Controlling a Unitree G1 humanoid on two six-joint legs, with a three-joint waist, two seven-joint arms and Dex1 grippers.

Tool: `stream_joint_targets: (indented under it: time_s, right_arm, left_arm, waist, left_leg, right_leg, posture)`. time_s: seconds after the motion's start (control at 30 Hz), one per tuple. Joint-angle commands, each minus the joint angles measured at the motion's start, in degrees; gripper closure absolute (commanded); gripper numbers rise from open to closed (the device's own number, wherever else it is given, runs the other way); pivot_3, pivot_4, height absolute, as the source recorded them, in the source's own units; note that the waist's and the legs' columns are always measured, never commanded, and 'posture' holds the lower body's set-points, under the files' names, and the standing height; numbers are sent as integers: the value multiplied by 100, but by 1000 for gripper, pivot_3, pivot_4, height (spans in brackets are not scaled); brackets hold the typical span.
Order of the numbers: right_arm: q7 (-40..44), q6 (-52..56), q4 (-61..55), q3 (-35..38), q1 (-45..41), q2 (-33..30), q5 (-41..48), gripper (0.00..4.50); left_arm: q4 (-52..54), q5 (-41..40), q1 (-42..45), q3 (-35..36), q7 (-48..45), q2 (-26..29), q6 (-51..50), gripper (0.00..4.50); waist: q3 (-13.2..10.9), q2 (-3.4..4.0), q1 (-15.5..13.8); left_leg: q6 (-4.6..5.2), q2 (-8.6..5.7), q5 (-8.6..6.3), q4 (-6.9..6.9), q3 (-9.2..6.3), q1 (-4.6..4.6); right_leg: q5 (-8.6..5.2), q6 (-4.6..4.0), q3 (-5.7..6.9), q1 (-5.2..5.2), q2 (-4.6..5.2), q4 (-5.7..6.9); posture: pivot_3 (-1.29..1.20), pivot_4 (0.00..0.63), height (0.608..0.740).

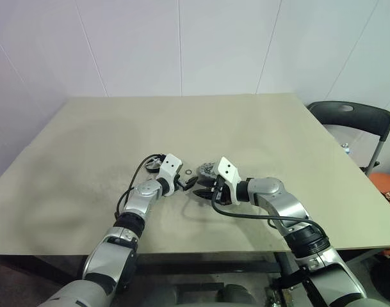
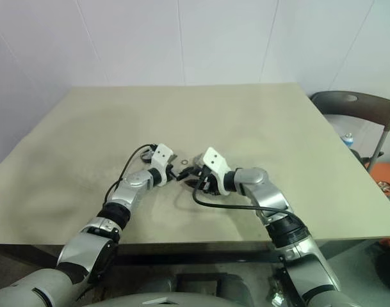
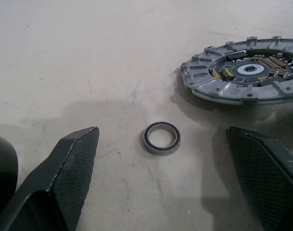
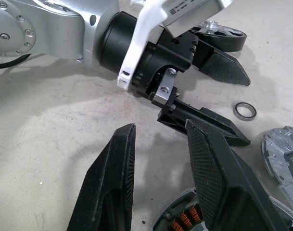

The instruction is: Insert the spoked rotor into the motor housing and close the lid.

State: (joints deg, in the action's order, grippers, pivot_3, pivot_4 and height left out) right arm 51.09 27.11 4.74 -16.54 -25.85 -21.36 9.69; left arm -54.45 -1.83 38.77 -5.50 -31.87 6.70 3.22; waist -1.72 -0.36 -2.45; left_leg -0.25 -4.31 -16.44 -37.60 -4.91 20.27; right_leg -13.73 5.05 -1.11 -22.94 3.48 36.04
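Still pre-insertion: left gripper (image 3: pixel 160 159) wide open, empty, straddling the small ring (image 3: pixel 161 137); right gripper (image 4: pixel 158 168) part-open, empty above motor housing (image 4: pixel 180 221). Next: close left gripper on small ring

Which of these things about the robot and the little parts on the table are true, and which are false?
1. The left hand is open. True.
2. The small black ring is pinched in the left hand. False: it lies on the table, between the open fingers and apart from them.
3. The lid lies flat on the table past the ring. True.
4. The spoked rotor sits inside the motor housing. False: it lies apart from the housing, behind the left hand.
5. The right hand holds the lid. False: nothing is between its fingers.
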Motion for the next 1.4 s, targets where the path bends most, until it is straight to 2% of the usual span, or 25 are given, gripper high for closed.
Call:
stream_joint_targets:
  time_s: [0.03, 0.27, 0.37, 0.67, 0.73, 0.93, 1.13, 1.4]
  right_arm:
    - [-63, -119, -218, 135, -41, 19, 48, 2770]
    - [-150, -110, -264, 128, -7, 30, 51, 2770]
    - [-202, -111, -296, 134, 17, 34, 51, 2735]
    - [-323, -107, -381, 150, 74, 53, 74, 2735]
    - [-331, -112, -366, 148, 61, 61, 79, 2735]
    - [-341, -138, -315, 135, 46, 82, 76, 2735]
    - [-366, -246, -93, 124, -17, 144, 37, 2735]
    - [-363, -316, 31, 78, -27, 198, 5, 2735]
  left_arm:
    - [-333, 98, 162, 7, -12, -38, -18, 0]
    - [-743, 161, 431, 16, -26, -98, -14, 0]
    - [-904, 152, 546, 74, 52, -116, -17, 554]
    - [-1050, 184, 606, 175, 130, -99, -62, 3401]
    - [-1050, 215, 605, 160, 85, -72, -78, 3798]
    - [-467, -154, 341, 359, -573, -61, 244, 3798]
    - [1396, -937, -394, 535, -1759, -32, 225, 3798]
    - [2993, -1413, -1059, 664, -1844, 394, -464, 3798]
  waist:
    - [0, 0, 1]
    - [0, 0, -5]
    - [-1, -1, 0]
    - [-1, -1, 10]
    - [-1, -1, 12]
    - [-1, -1, 21]
    - [-2, -1, 30]
    - [-3, 1, 38]
  left_leg:
    - [0, 0, 0, -1, 0, 0]
    - [0, 0, 0, -11, -8, -1]
    - [1, -1, -1, -20, -14, 1]
    - [8, -1, -5, -13, -12, 14]
    - [9, -2, -6, -12, -12, 13]
    - [8, -1, -6, -2, -9, 15]
    - [7, -1, -5, 38, 3, 28]
    - [7, 4, -6, 46, 6, 23]
  right_leg:
    - [0, 0, 0, 1, 0, 0]
    - [1, 3, 8, 10, 0, 0]
    - [1, 5, 16, 15, 1, 0]
    - [3, 9, 14, -2, 2, -5]
    - [3, 10, 12, -2, 3, -6]
    - [3, 10, 9, -8, 3, -7]
    - [5, 6, -9, -43, 13, -12]
    - [4, 4, -19, -44, 9, -13]
  posture:
    - [0, 0, 740]
    - [0, 0, 740]
    - [0, 0, 740]
    - [0, 0, 740]
    - [0, 0, 740]
    - [0, 0, 740]
    - [0, 0, 740]
    - [0, 0, 740]
